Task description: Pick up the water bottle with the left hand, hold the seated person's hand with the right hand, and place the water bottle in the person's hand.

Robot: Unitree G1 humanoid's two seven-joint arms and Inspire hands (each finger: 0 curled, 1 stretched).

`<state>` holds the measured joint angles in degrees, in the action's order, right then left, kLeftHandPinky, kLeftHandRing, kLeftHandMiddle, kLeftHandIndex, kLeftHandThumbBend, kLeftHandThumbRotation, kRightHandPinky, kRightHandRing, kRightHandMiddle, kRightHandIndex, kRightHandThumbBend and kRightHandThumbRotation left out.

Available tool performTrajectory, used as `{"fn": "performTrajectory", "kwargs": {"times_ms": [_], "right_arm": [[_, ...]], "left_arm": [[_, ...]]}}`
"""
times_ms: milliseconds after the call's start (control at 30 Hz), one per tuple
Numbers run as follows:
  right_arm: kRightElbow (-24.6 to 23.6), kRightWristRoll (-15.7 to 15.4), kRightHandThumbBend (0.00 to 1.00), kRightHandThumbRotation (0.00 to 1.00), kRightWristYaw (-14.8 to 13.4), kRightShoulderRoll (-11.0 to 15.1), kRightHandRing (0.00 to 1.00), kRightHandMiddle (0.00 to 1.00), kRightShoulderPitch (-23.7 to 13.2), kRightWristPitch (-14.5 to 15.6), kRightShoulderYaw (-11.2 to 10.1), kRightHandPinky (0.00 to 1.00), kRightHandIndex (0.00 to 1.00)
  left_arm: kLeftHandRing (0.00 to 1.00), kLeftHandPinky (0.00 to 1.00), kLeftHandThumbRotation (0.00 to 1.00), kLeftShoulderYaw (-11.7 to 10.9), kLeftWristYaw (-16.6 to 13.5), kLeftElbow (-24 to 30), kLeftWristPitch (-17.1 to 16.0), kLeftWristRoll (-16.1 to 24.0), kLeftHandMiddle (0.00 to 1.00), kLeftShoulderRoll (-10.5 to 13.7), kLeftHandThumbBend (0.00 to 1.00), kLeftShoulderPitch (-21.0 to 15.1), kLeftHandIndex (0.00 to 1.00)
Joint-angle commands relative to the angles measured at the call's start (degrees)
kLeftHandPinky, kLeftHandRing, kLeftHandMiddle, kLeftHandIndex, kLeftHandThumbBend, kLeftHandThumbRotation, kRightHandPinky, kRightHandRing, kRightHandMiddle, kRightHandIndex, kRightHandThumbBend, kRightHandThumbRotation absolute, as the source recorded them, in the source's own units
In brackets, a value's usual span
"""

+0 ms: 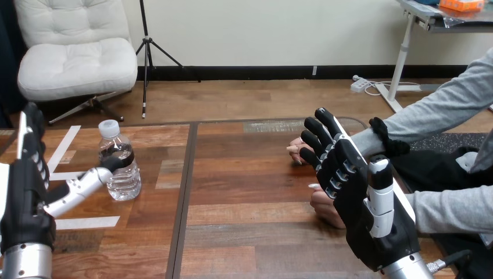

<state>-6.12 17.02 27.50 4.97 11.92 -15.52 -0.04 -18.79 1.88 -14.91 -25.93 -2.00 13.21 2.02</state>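
Nearest, by the table's (250,232) front-left corner, the left hand (23,197) stands on edge. Its fingers point forward and its thumb is stretched sideways, the tip showing in front of the water bottle (125,181). It is spread wide, likely to wrap the bottle, and is not yet gripping. Toward the right edge the right hand (366,215) is raised with its fingers straight and apart, clasping nothing. It hangs over the person's nearer hand (324,210), holding still. The bottle stands upright and capped on the table's left part. The person's other hand (295,150) rests near the far edge.
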Motion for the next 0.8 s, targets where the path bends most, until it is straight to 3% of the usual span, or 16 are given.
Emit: {"fn": "performTrajectory", "kwargs": {"times_ms": [0,467,667,767], "right_arm": [[-0.2,0.2,0.94,1.0,0.0,0.1,1.0,0.99,-2.3,-0.8,0.3,1.0,1.0],[0.0,0.1,0.93,1.0,0.0,0.1,1.0,0.99,-2.4,-0.9,0.2,1.0,1.0],[0.0,0.2,0.93,1.0,0.2,0.3,1.0,0.99,-2.4,-0.7,0.2,1.0,1.0],[0.1,0.2,0.93,1.0,0.3,0.2,1.0,0.99,-2.5,-1.0,0.2,1.0,1.0]], "left_arm": [[1.0,1.0,0.05,1.1,0.1,-1.3,1.1,1.2,1.0,2.3,1.0,-4.1,1.0],[1.0,1.0,0.01,1.4,0.2,-6.1,1.8,1.7,1.0,2.9,1.0,-6.6,1.0],[1.0,1.0,0.02,1.7,-0.6,-9.8,1.3,3.3,1.0,3.8,1.0,-8.7,1.0],[1.0,1.0,0.04,2.5,-2.2,-11.6,1.1,6.1,1.0,4.9,1.0,-9.7,0.99]]}}
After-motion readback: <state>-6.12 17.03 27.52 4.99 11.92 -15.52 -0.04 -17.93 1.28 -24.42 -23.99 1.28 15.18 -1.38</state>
